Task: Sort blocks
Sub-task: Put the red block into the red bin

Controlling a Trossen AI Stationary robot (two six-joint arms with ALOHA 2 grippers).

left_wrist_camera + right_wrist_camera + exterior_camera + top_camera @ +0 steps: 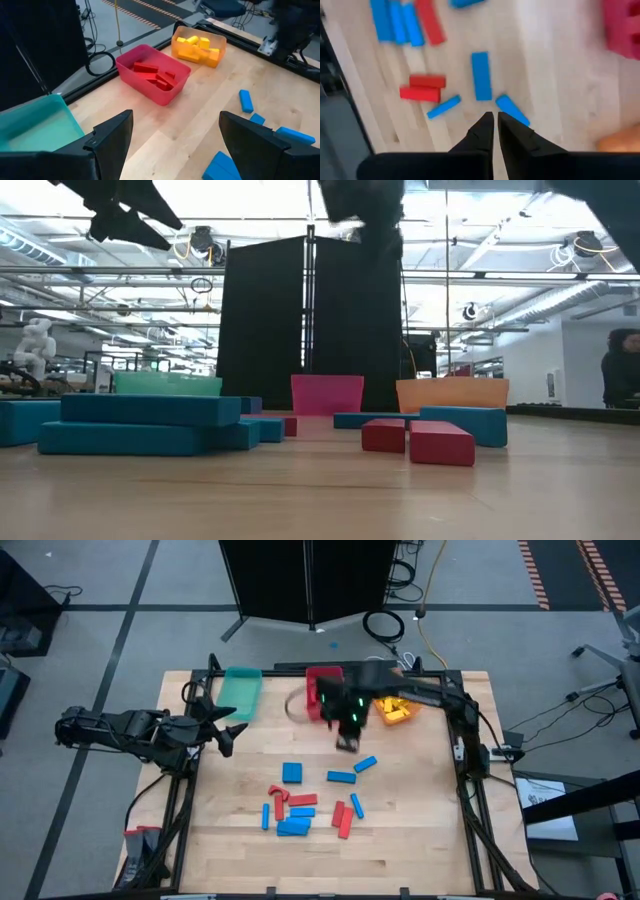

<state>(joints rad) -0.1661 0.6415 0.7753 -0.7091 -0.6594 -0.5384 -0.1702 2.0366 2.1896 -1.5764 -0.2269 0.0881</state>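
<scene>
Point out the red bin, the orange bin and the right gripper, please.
red bin [150, 92], left wrist view, near side wall.
orange bin [214, 59], left wrist view, front wall.
right gripper [495, 120], right wrist view, between its shut fingertips.

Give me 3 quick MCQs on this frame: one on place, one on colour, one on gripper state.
1. Where is the right gripper?
A. Over the teal bin
B. Just in front of the red bin, above the table
C. Off the table's left edge

2. What colour are the blocks in the orange bin?
A. Yellow
B. Blue
C. Red

3. How do the right gripper's fingers stand?
A. Wide open
B. Shut on a red block
C. Shut, holding nothing

Key:
1 B: the high view shows it near the red bin, above the loose blocks.
2 A: the left wrist view shows yellow blocks inside.
3 C: the right wrist view shows the tips nearly together with nothing between them. The left gripper waits open by the teal bin.
</scene>
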